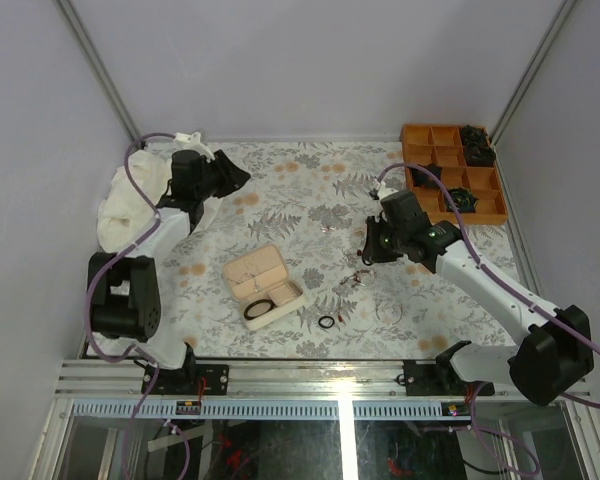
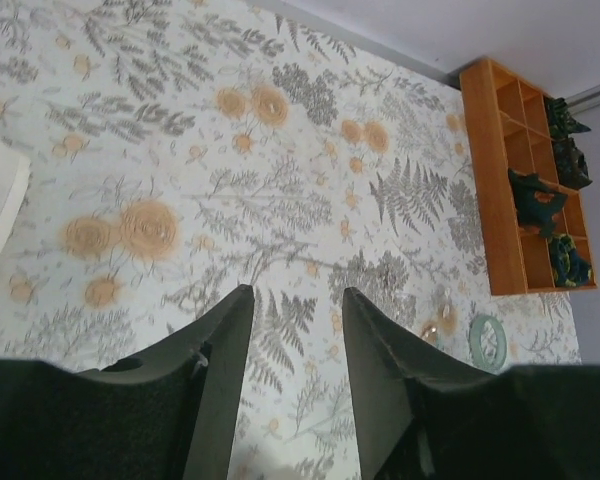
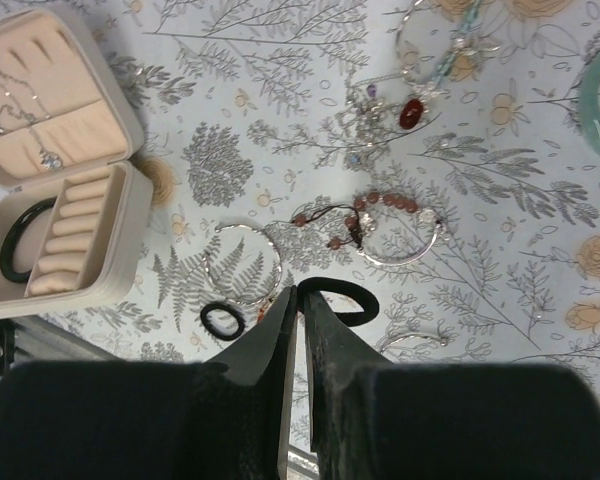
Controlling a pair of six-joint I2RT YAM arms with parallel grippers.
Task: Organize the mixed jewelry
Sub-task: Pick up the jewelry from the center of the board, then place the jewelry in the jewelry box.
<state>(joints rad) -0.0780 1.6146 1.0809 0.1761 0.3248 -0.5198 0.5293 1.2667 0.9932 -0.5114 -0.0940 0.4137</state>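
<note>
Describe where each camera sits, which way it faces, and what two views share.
Top external: above and behind, looking down on the table; both arms, left claw, right claw.
Left wrist: faces across the table toward the orange tray; open fingers show.
Right wrist: looks down on loose jewelry and the jewelry box; claw pinching a black band.
Shared: top and right wrist show the box.

Likely a lab; aluminium frame [image 1: 280, 375], bare walls [image 1: 310, 60]

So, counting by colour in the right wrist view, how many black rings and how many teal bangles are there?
Black rings: 3
Teal bangle: 1
Total: 4
</note>
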